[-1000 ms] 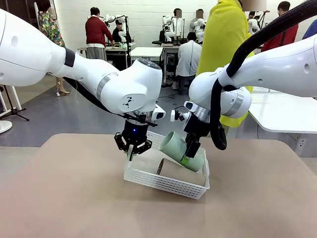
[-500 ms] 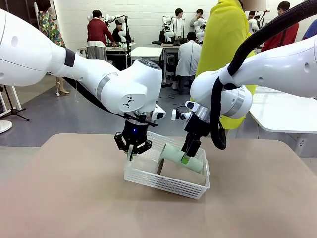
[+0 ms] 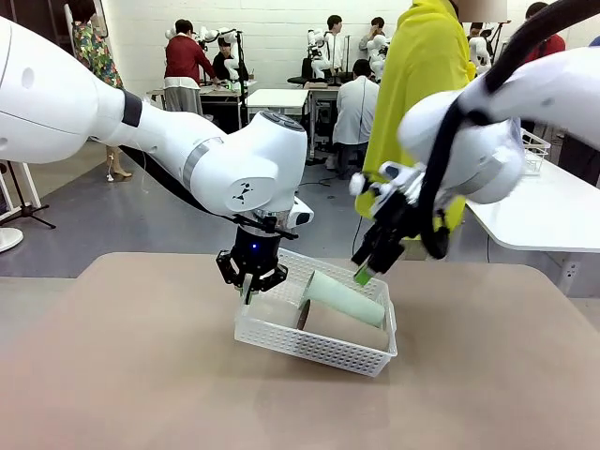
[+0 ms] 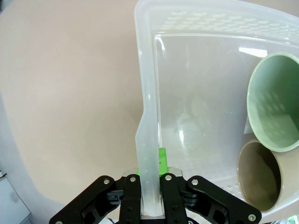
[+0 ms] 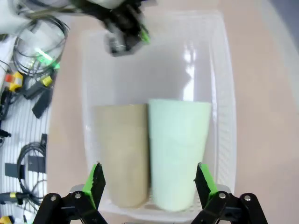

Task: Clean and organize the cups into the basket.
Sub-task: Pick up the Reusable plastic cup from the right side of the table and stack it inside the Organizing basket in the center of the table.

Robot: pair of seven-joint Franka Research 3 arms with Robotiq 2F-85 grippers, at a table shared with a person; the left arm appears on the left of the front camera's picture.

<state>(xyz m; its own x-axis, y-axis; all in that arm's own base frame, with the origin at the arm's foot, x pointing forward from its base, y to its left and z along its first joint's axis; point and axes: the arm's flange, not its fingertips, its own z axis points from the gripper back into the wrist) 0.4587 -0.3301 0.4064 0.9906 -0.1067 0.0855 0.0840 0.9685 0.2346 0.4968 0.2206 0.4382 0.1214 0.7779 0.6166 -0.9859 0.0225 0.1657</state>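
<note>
Reading across from the left: my left gripper (image 3: 249,284) is clamped on the left wall of the basket (image 3: 309,345), pads pinching the white plastic from both sides. Inside, a brown cup (image 5: 122,154) and the mint cup (image 5: 179,151) lie side by side on the basket floor, touching, with their mouths toward that gripper. Above the basket's right end my right gripper (image 3: 367,269) hangs with its jaws wide apart and nothing between them. I judge the job mostly done: two cups are in. Whether a second brown one is nested out of sight I cannot tell. The table (image 3: 131,375) is plain tan. A person in yellow (image 3: 422,84) stands at its far edge, and beyond them people work at other tables.
</note>
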